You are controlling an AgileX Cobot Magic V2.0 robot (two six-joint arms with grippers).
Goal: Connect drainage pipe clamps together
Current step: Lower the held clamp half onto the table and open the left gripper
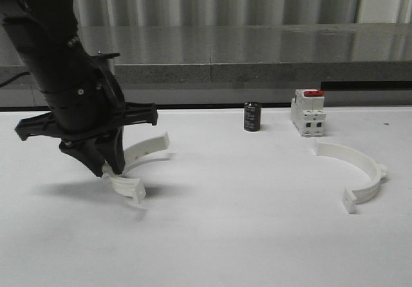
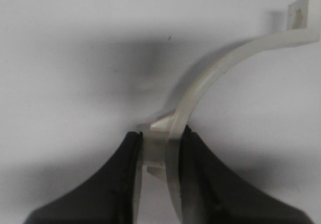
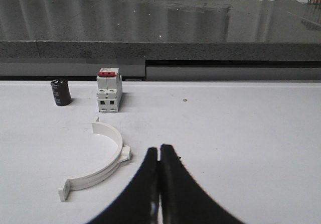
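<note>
One white half-ring clamp hangs just above the table at the left, tilted, with my left gripper shut on its middle at the side lug. In the left wrist view the black fingers pinch the clamp's band and lug, and its arc runs out to a square end tab. The other white half-ring clamp lies flat on the table at the right. In the right wrist view that clamp lies just beside my right gripper, which is shut with nothing in it.
A small black cylinder stands at the back middle of the white table. A white boxy breaker with a red top stands beside it, just behind the right clamp. A grey ledge runs behind the table.
</note>
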